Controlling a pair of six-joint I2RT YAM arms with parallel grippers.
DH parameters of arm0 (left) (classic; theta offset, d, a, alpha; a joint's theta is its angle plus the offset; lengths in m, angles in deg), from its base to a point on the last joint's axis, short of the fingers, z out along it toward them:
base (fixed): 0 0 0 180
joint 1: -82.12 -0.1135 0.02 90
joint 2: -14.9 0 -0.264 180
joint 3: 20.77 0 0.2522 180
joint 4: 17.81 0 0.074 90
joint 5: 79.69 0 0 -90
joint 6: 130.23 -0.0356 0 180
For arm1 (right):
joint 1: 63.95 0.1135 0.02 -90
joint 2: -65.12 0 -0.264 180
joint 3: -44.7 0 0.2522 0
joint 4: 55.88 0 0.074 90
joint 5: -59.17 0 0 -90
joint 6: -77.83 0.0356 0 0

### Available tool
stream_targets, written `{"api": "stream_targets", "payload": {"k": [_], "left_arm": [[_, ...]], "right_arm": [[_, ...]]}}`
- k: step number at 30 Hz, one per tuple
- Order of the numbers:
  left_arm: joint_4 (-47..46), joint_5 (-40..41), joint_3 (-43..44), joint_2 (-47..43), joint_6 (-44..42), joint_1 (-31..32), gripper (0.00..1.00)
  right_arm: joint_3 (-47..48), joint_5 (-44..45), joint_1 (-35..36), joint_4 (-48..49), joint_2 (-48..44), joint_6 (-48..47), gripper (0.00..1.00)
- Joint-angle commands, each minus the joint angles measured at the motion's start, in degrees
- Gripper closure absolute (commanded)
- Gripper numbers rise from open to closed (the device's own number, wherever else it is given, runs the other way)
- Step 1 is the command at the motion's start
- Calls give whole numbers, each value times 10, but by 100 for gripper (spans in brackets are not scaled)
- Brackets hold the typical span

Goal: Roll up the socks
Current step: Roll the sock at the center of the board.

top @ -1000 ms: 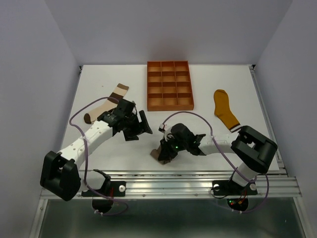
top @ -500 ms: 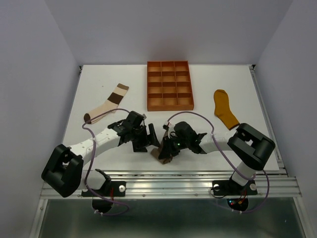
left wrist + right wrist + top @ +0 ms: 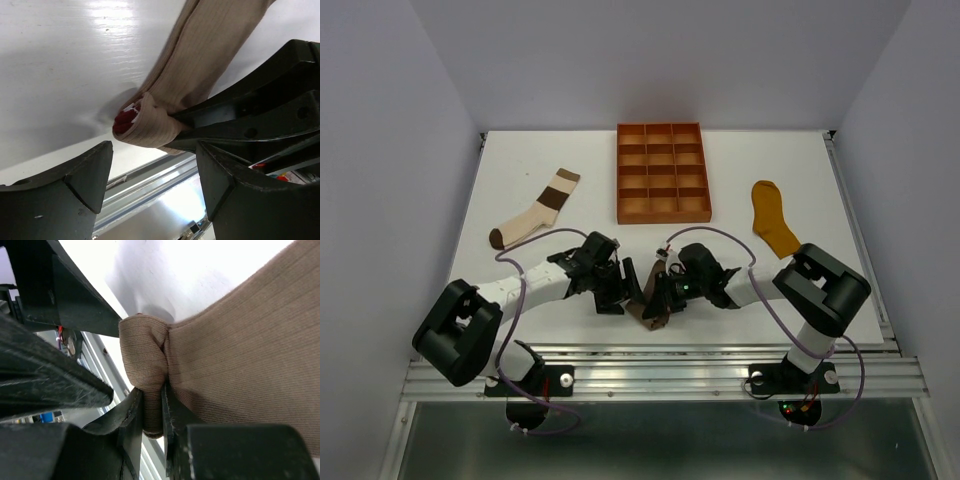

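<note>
Taupe sock (image 3: 647, 311) gripped at the tabletop's (image 3: 770, 150) near edge.
A colour-blocked sock (image 3: 535, 212) is laid far left. The left end effector (image 3: 155, 165) is spread, released, astride the taupe sock's rolled end, which is clamped by the right end effector (image 3: 151, 412). An orange tray (image 3: 662, 172) is set behind, a mustard sock (image 3: 775, 230) right.

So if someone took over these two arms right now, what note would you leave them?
Right tool: shut on a fold of the taupe sock, near the front edge.
Left tool: open, close beside that sock, holding nothing.
Colour-blocked sock lies flat at left, mustard sock flat at right, both untouched.
Done: taupe sock's end is curled over.
To do: finish that roll, then the other two.
</note>
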Motion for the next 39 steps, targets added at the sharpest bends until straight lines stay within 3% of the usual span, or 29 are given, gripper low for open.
{"api": "stream_targets", "payload": {"k": [1, 13, 19, 21, 23, 25, 26, 29, 33, 39], "left_arm": [[-8, 6, -13, 9, 11, 2, 24], [-48, 10, -30, 41, 42, -1, 32], [-66, -2, -28, 70, 43, -1, 49], [-66, -4, -26, 76, 43, 0, 59], [-66, -5, -25, 77, 41, 0, 73], [-66, -6, -25, 78, 40, 0, 85], [-65, -6, -23, 78, 39, 0, 98], [-45, 1, -10, 83, 35, 3, 100], [-6, 21, 19, 85, 18, 16, 100], [63, 35, 58, 99, 3, 25, 100]], "right_arm": [[-26, 68, -14, -59, 32, -16, 99], [-33, 83, -19, -58, 33, -11, 99], [-35, 86, -19, -56, 26, -25, 99], [-34, 83, -19, -52, 26, -32, 98], [-33, 83, -19, -51, 24, -39, 95], [-31, 76, -19, -50, 20, -49, 86], [-29, 74, -19, -50, 17, -63, 84], [-25, 64, -19, -48, -11, -94, 77], [-10, 76, -19, -68, -63, -144, 57], [7, 153, 12, -105, -136, -192, 47]]}}
